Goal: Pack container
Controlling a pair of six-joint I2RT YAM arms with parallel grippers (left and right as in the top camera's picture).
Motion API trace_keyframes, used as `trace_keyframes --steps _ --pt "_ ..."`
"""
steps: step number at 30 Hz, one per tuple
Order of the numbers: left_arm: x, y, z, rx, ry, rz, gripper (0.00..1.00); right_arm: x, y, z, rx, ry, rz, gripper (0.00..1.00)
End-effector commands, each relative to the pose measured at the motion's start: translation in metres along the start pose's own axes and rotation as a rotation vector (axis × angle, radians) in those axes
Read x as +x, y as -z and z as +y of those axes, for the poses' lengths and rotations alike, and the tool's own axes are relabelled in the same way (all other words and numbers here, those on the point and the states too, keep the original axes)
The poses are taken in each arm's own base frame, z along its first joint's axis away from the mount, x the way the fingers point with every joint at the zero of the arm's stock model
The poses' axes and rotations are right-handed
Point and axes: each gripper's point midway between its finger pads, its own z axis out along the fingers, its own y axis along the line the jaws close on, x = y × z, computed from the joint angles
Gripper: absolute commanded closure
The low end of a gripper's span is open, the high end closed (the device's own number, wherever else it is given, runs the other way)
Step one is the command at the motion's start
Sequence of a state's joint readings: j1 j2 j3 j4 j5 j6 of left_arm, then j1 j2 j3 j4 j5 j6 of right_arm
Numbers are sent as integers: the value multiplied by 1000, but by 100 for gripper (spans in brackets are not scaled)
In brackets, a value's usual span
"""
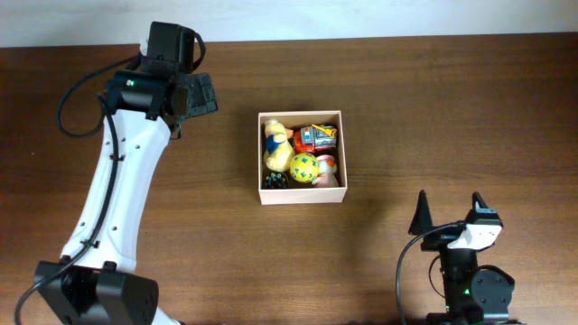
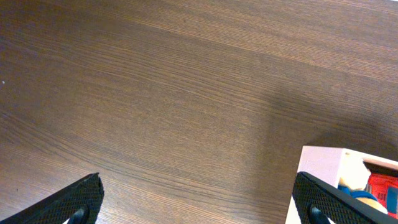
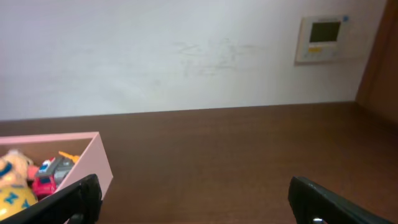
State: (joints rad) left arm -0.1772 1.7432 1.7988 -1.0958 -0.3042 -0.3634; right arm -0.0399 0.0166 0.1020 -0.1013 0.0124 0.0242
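Over on the left side, the left arm's white link [image 1: 113, 194] stretches from its base at the near edge all the way up toward the far edge of the table [image 1: 433, 108], then bends at the wrist so the left gripper [image 1: 200, 93] points mostly down at the table. Its 2 fingers stand wide apart with nothing between them, and the left wrist view confirms it: the left gripper [image 2: 205, 205] frames bare brown wood, with a white corner of the container [image 2: 320, 165] peeking in at the lower right. Moving to the centre, the container [image 1: 302, 196] sits flat on the table, well apart from both arms, with toys packed inside: a yellow plush [image 1: 275, 144] along its left wall, a red toy vehicle [image 1: 314, 138] at the far right, and a yellow ball [image 1: 304, 165] with blue spots in the middle. On to the right: the right arm is folded low over its base at the near edge, and the right gripper [image 1: 449, 212] aims toward the far side, fingers spread and holding nothing. From its wrist camera, the right gripper [image 3: 199, 202] looks out over open table toward the pale wall [image 3: 186, 56], with the container [image 3: 93, 155] off at the lower left.
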Motion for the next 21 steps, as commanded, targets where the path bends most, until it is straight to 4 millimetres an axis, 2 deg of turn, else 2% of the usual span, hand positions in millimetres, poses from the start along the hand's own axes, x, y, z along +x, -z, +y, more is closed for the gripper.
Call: trace_keyframes --steps 1,9,21 --pt "-2 0 3 -13 9 -8 1 12 -2 3 -24 72 14 1" --pt "-2 0 3 -13 9 -8 1 39 -5 4 -33 40 70 1" --pt "-2 0 3 -13 9 -8 1 38 -6 4 -32 34 62 1"
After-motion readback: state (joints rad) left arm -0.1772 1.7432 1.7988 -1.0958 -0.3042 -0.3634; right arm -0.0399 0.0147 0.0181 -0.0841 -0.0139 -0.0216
